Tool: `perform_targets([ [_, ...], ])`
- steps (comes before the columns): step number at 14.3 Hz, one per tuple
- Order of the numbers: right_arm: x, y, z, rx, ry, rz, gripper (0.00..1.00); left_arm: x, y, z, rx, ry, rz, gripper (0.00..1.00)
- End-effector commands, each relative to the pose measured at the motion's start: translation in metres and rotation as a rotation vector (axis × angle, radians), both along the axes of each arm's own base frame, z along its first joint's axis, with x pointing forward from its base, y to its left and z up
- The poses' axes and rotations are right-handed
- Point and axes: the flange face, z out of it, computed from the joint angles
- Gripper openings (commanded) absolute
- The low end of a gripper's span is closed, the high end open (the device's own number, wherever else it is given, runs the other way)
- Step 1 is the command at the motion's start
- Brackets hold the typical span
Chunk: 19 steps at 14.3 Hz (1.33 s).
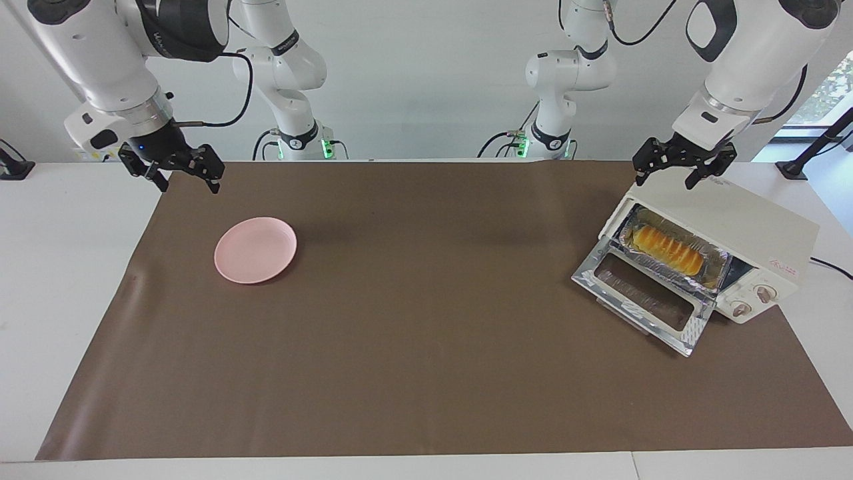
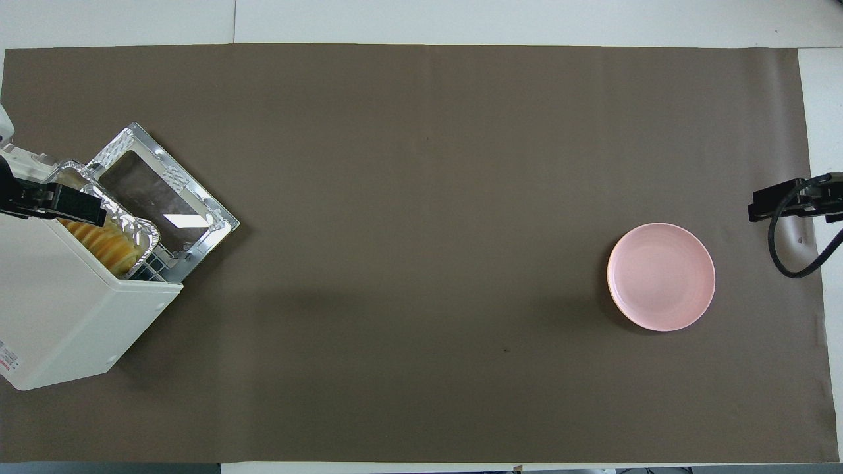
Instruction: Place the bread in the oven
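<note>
The bread (image 1: pixel 668 249), a golden ridged loaf, lies in a silver foil tray (image 1: pixel 666 270) on the rack of the cream-white oven (image 1: pixel 733 220) at the left arm's end of the table. The tray sticks partly out of the oven's mouth. The glass door (image 1: pixel 643 293) hangs open, flat in front of the oven. The bread (image 2: pixel 108 243), oven (image 2: pixel 59 309) and door (image 2: pixel 158 197) also show in the overhead view. My left gripper (image 1: pixel 668 175) is open and empty, raised over the oven's top edge. My right gripper (image 1: pixel 188 183) is open and empty, waiting over the middle of the mat's edge at the right arm's end.
A round pink plate (image 1: pixel 255 249) sits empty on the brown mat (image 1: pixel 426 333) toward the right arm's end; it also shows in the overhead view (image 2: pixel 660 276). The oven's two knobs (image 1: pixel 753 300) face away from the robots.
</note>
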Motion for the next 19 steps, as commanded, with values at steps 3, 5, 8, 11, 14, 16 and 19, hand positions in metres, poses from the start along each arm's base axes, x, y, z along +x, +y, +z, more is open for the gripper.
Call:
perform_targets([
  [3,-0.0087,-0.0003,0.0022,-0.002,0.007,0.018,1.0,-0.0068,0.004,0.0036,-0.012,-0.02,-0.002,1.0],
  [5,-0.0088,-0.0011,0.0022,-0.002,0.007,0.016,1.0,-0.006,0.004,0.002,-0.012,-0.017,-0.002,1.0],
  [8,-0.0087,-0.0003,0.0022,-0.002,0.007,0.018,1.0,-0.0065,-0.0002,0.0029,-0.012,-0.02,-0.01,1.0],
  [11,-0.0084,-0.0003,0.0014,-0.002,0.008,0.018,1.0,-0.0058,0.0005,0.0022,-0.014,-0.02,-0.009,1.0],
  [14,-0.0088,-0.0011,0.0022,-0.002,0.007,0.016,1.0,-0.0058,-0.0017,0.0024,-0.034,-0.02,-0.005,1.0],
  [16,-0.0084,-0.0011,0.0014,-0.002,0.008,0.016,1.0,-0.0058,-0.0025,0.0024,-0.034,-0.02,-0.006,1.0],
  [19,-0.0088,-0.0011,0.0022,-0.002,0.007,0.018,1.0,-0.0058,-0.0025,0.0024,-0.034,-0.02,-0.006,1.0],
])
